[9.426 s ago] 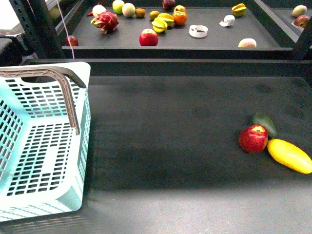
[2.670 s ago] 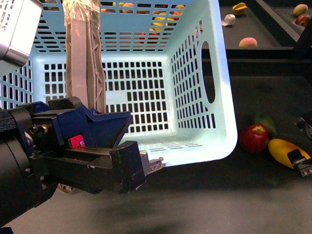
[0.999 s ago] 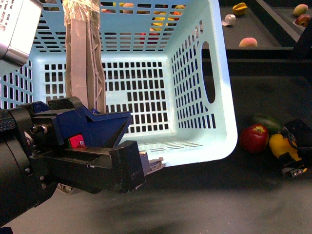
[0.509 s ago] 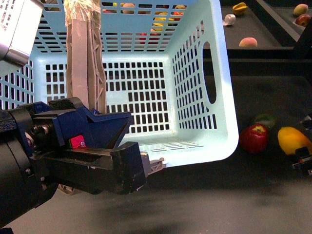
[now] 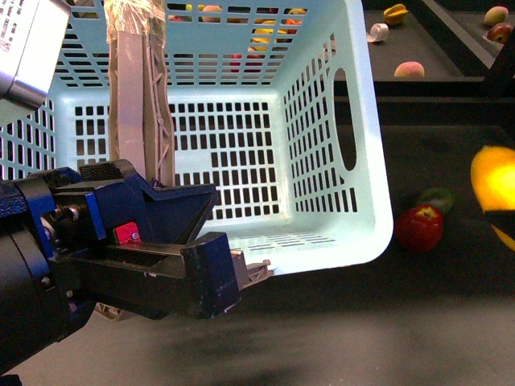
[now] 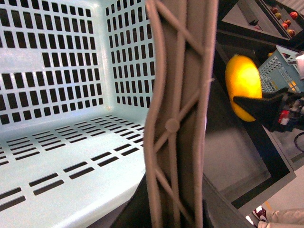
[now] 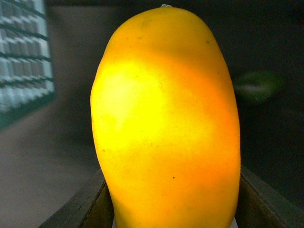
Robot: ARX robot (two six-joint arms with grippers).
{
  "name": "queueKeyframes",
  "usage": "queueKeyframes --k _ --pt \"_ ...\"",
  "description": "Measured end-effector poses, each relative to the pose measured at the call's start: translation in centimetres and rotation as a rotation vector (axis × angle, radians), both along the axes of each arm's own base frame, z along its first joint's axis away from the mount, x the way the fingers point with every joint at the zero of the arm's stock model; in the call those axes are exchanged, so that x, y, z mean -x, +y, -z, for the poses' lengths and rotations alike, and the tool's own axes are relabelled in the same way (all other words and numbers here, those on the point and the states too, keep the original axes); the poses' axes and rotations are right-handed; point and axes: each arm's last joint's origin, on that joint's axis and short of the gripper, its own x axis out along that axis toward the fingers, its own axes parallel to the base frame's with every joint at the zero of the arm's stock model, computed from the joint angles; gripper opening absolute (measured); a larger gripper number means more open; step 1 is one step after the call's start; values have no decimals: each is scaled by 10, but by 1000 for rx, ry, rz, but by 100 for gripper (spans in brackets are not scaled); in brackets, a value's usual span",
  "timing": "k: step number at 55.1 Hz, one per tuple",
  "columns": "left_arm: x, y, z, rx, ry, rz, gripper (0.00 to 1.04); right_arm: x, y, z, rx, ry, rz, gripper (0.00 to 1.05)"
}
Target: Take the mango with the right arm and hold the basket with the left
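Observation:
The light turquoise basket (image 5: 322,121) hangs tilted above the table and fills the left and middle of the front view. My bulky black and blue left gripper (image 5: 213,269) is shut on its grey-brown handle (image 5: 137,104). The left wrist view shows the same handle (image 6: 175,118) running between the jaws, with the basket's slotted floor (image 6: 71,156) behind. The yellow mango (image 5: 495,189) is in the air at the far right, clear of the basket. My right gripper (image 7: 173,213) is shut on the mango (image 7: 166,123), with a dark finger (image 7: 80,209) on each side. The mango (image 6: 243,88) also shows beyond the handle.
A red apple (image 5: 418,227) and a small dark green fruit (image 5: 438,199) lie on the black table under the mango, just right of the basket. A raised back shelf (image 5: 451,48) holds several more fruits. A dark upright post (image 5: 503,72) stands at the far right.
My right gripper has lifted the mango off the table, up from beside the apple to about basket mid-height. The basket and left gripper have stayed in place.

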Motion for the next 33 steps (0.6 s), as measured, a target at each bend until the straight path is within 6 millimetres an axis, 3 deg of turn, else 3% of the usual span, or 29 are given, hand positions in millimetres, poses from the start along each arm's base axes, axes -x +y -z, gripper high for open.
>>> queueKeyframes --k 6,13,33 --pt "0 0 0 0 0 1 6 3 26 -38 -70 -73 -38 58" --pt "0 0 0 -1 -1 -4 6 4 51 -65 -127 -125 -65 58" --pt "0 0 0 0 0 3 6 -12 131 -84 -198 -127 -158 58"
